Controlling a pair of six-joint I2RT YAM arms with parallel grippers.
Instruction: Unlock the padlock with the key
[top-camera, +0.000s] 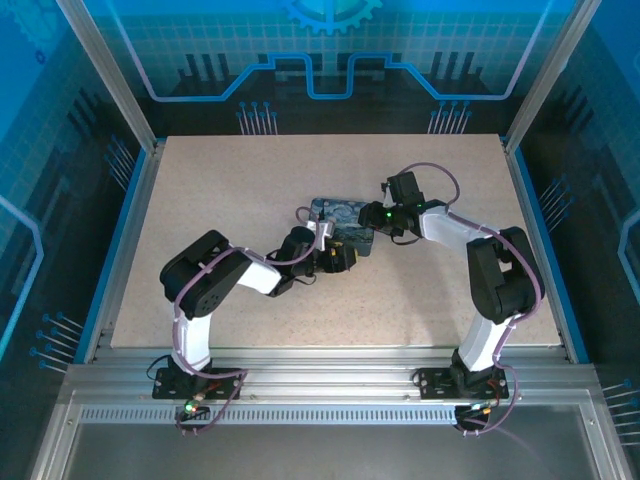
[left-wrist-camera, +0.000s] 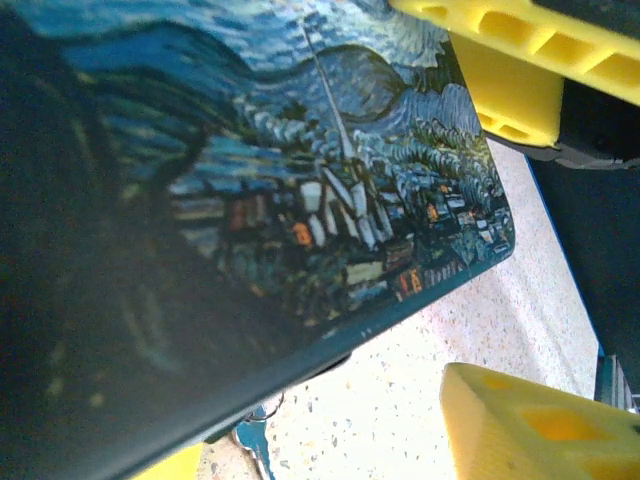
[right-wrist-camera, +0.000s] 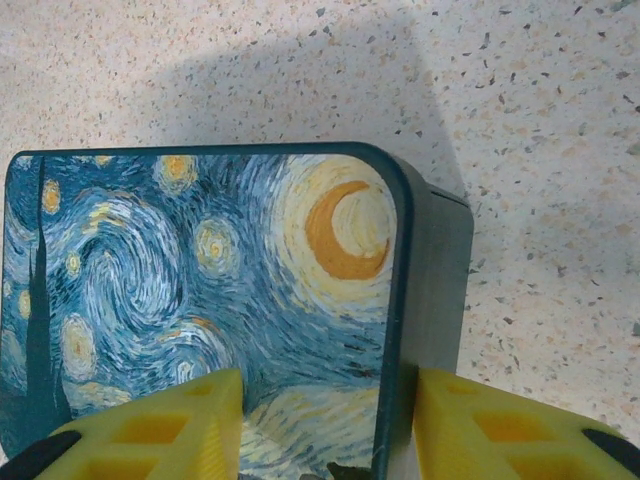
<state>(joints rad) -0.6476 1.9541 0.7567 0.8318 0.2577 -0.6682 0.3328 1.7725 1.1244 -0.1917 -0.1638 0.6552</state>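
Note:
A small key (left-wrist-camera: 252, 442) on a ring lies on the speckled table, partly tucked under the near edge of a box with a Starry Night lid (top-camera: 338, 212). The padlock is hidden. My left gripper (left-wrist-camera: 340, 450) is open and low at that edge, and the key lies between its yellow fingers (left-wrist-camera: 540, 425). In the top view the left gripper (top-camera: 342, 258) sits at the box's near side. My right gripper (right-wrist-camera: 328, 380) is open and straddles the box's (right-wrist-camera: 200, 280) right rim. One of its fingers (right-wrist-camera: 500, 430) is against the grey side wall and the other is over the lid.
The right gripper's yellow finger (left-wrist-camera: 510, 60) hangs over the lid's (left-wrist-camera: 300, 150) far corner in the left wrist view. Bare speckled table (top-camera: 250, 170) surrounds the box. Metal posts and glass walls (top-camera: 120, 100) fence the table on three sides.

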